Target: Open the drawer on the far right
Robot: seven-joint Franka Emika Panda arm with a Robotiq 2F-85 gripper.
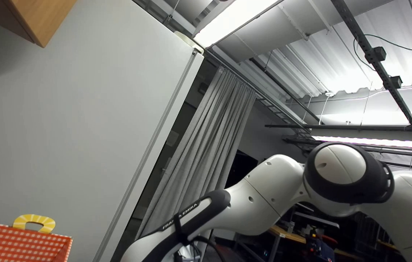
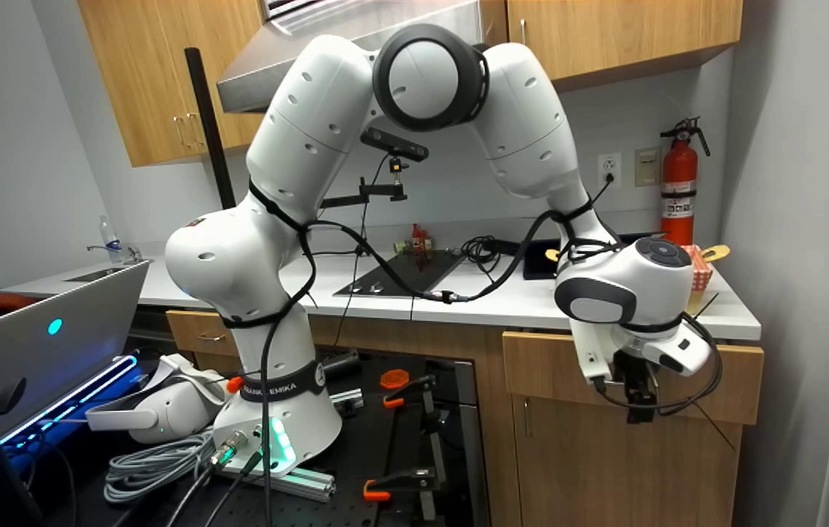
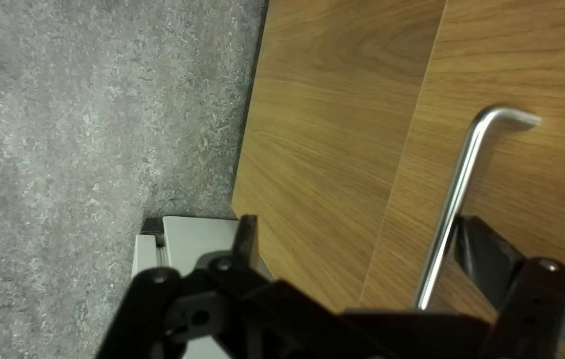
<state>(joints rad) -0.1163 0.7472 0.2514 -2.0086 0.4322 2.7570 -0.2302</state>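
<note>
1. Done, I judge: the approach. In the wrist view the pincer (image 3: pixel 357 224) stands wide, with the handle (image 3: pixel 460 184) between its fingers (image 3: pixel 484 259) and much nearer one of them. Nothing is clamped.

2. The drawer (image 2: pixel 540 366) is, in an exterior view, under the right end of the white tabletop (image 2: pixel 516 309) and above a door (image 2: pixel 626 468).

3. With the arm (image 2: pixel 429 84) in front, the view is poor: I can't tell whether the drawer is flush or slightly out, nor whether the nearer finger touches the handle.

4. Left, most likely: to close on or hook the handle, then draw the drawer well outward.

5. The tabletop carries a black hob (image 2: pixel 418 274), coiled cable (image 2: pixel 482 249) and a box (image 1: pixel 16 242) (a picnic sort of thing, checked red and white, with a yellow grip (image 1: pixel 34 218)).

6. It looks like a kitchen corner: wooden cupboards (image 2: pixel 619 36), a metal hood (image 2: pixel 264 69), a red extinguisher (image 2: pixel 679 183), grey floor (image 3: pixel 88 124). In an exterior view a curtain (image 1: pixel 200 145) and ceiling lights (image 1: pixel 235 20) show beyond the arm.
</note>
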